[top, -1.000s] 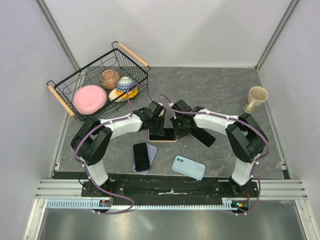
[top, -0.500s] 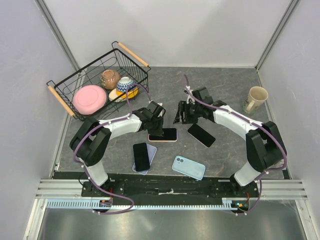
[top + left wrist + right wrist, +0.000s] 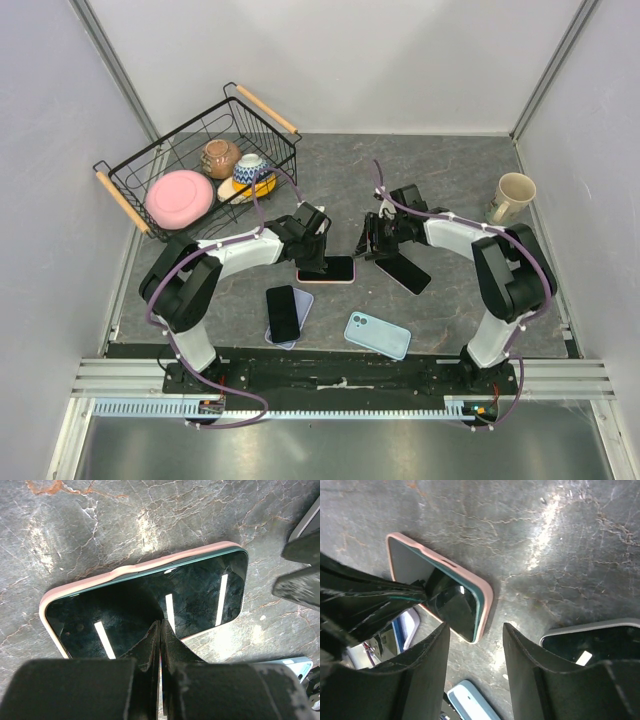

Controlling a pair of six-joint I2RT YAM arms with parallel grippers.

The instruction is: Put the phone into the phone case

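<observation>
A black-screened phone [image 3: 327, 268] lies inside a pink case [image 3: 125, 571] at the table's middle; its teal edge shows just inside the pink rim. My left gripper [image 3: 313, 247] is shut, and its tips [image 3: 161, 626] rest on the phone's screen [image 3: 200, 592]. My right gripper [image 3: 372, 240] is open and empty, just off the right end of the case [image 3: 485, 600], with its jaws over bare table. The left gripper's fingers [image 3: 375, 597] show over the phone in the right wrist view.
A second black phone [image 3: 403, 270] lies right of the cased one. A phone on a lavender case [image 3: 285, 313] and a light blue case [image 3: 377, 335] lie nearer the bases. A wire basket [image 3: 150, 205] with dishes stands back left. A mug [image 3: 513, 195] stands at right.
My right gripper left the cased phone, swung up and to the right, then came back down beside the phone's right end. My left gripper stayed on the screen.
</observation>
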